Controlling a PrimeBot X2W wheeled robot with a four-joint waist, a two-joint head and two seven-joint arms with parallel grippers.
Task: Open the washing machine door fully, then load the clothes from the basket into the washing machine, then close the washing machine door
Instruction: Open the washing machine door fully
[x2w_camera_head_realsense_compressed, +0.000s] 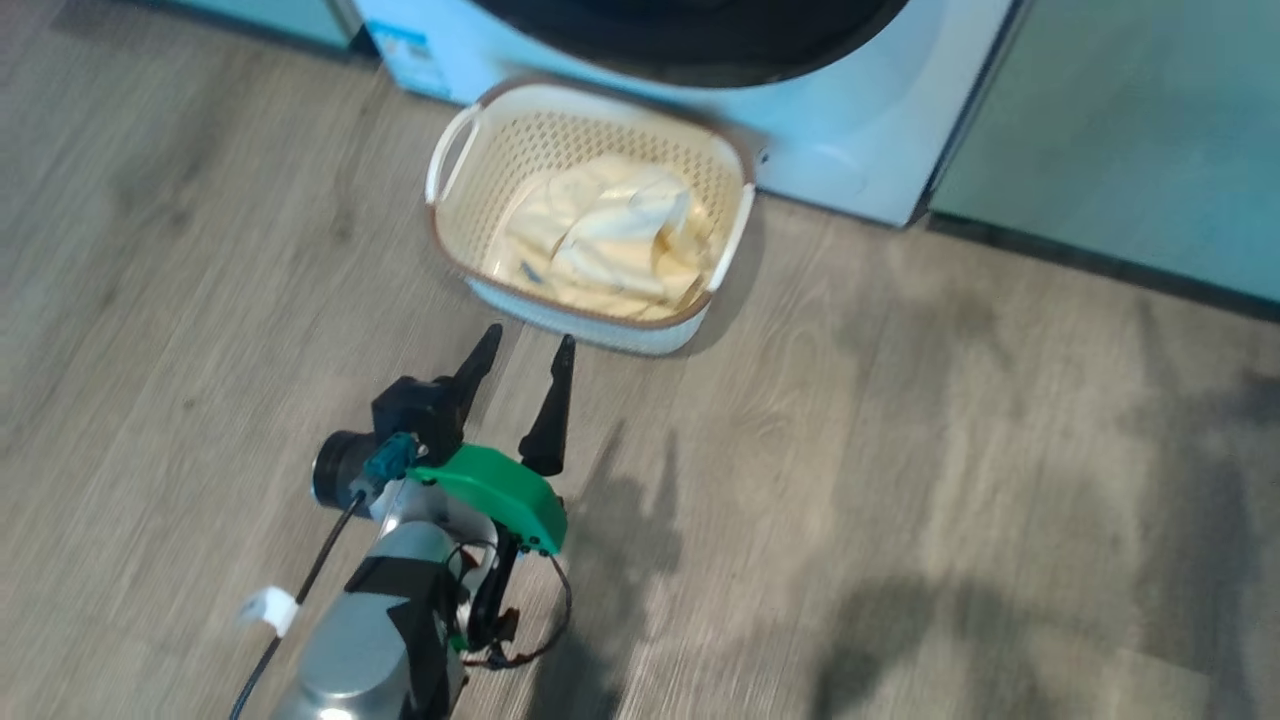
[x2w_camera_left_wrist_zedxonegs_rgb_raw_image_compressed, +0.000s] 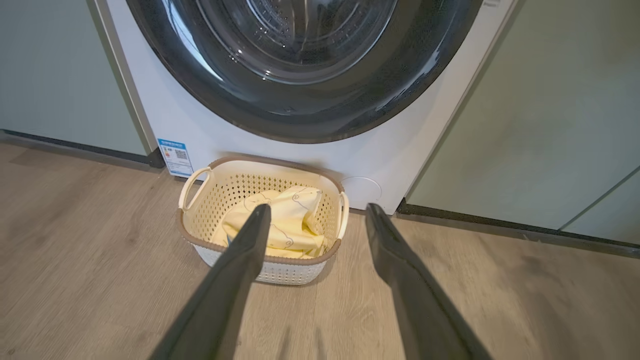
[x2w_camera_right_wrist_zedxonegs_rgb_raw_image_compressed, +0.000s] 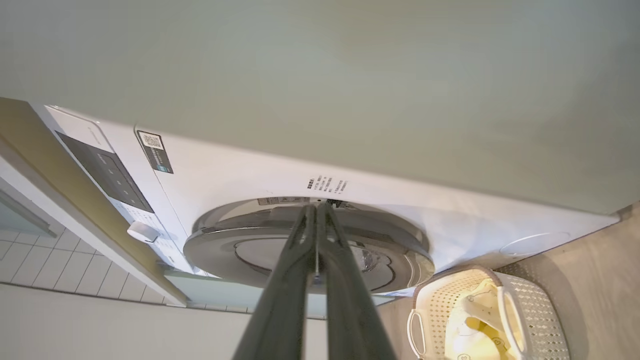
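Sitting just beyond left gripper (x2w_camera_head_realsense_compressed: 530, 337): basket (x2w_camera_head_realsense_compressed: 560, 135)

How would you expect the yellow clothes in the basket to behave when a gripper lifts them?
The clothes lie crumpled in soft folds, so they will probably be floppy and drape from a pinch. They look thin, so likely light for their bulk. Piled loosely in the basket, one fold may drag others up or slip free.
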